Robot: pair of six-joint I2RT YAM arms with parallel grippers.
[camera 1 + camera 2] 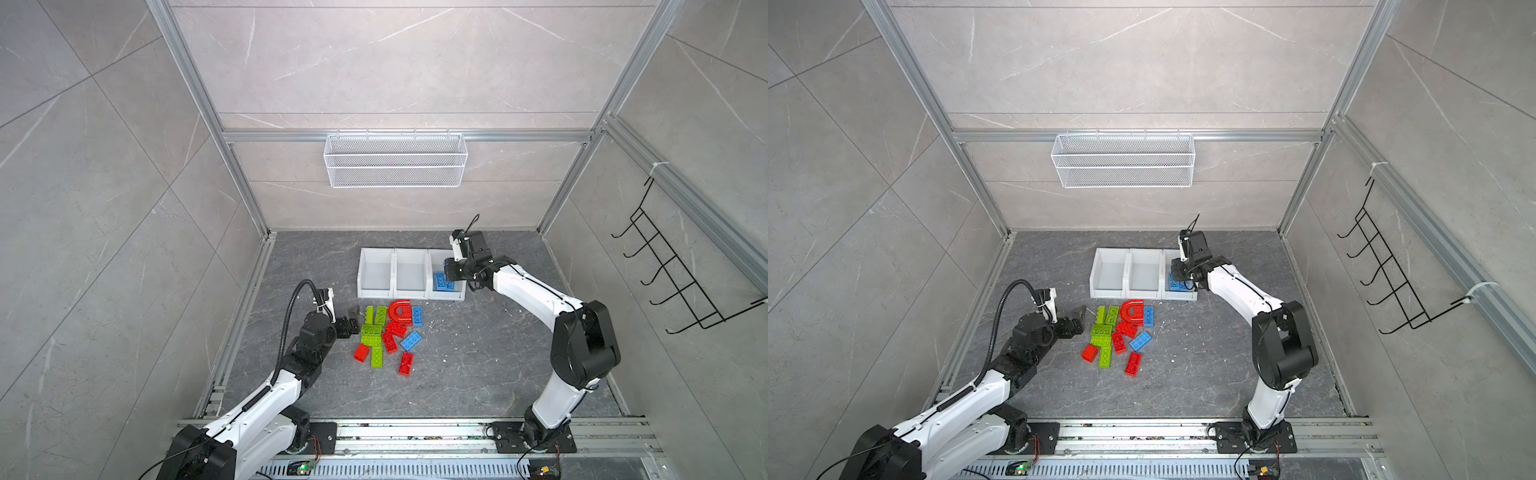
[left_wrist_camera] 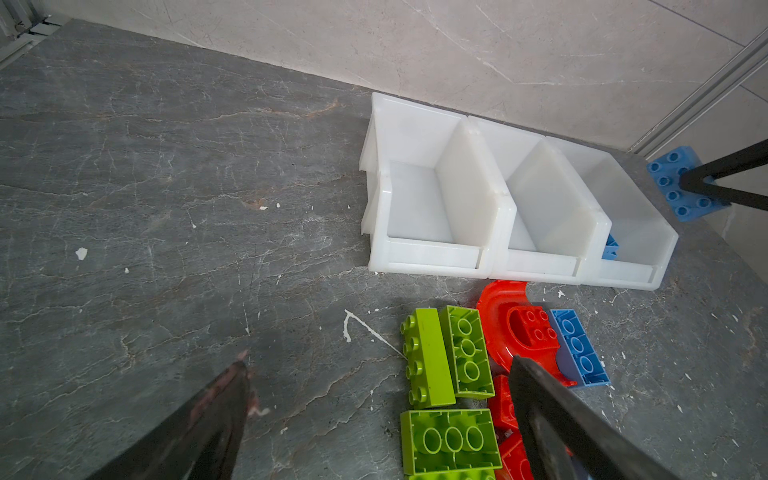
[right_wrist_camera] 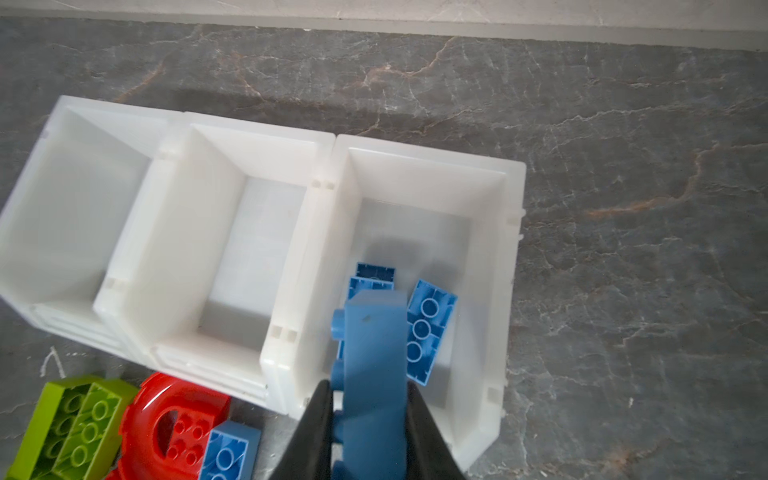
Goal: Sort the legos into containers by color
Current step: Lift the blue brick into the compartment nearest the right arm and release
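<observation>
Legos (image 1: 388,336): most lie loose in one tight cluster on the floor (image 1: 478,365), left of centre, just near of the bins (image 1: 1144,293). The three white bins stand joined in a row on the far side of the cluster.

Right bin (image 1: 451,296): blue only. At least two blue bricks (image 3: 430,328) lie on its bottom toward the near lip. There may be a third, but the overlap makes it hard to count.

Middle bin (image 1: 411,294) and left bin (image 1: 374,293): nothing in them in any view.

Right gripper (image 3: 370,395): clamped on a blue brick (image 3: 376,345), which it holds on edge in the air above the right bin, over the bricks lying there. Not yet let go.

Left gripper (image 1: 353,320): jaws wide apart with nothing between them. It hovers at the left edge of the cluster, just beside the green bricks (image 1: 372,330) and not touching them as far as I can tell.

Loose on the floor:
- Blue: two (image 1: 411,340), on the right side of the cluster.
- Green: about five, on the left side, some touching one another.
- Red: the arch (image 1: 400,311) at the far edge with a small red brick in its opening, plus four more red bricks (image 1: 389,341) through the middle and near side.

Judgement: early in the job.
- Blue is well along, with one brick in hand over its bin and two left to fetch.
- Red and green are not begun.
- The two bare bins are free for them, and nothing shows which colour goes in which.
- The tight packing around the arch may make single picks awkward.
</observation>
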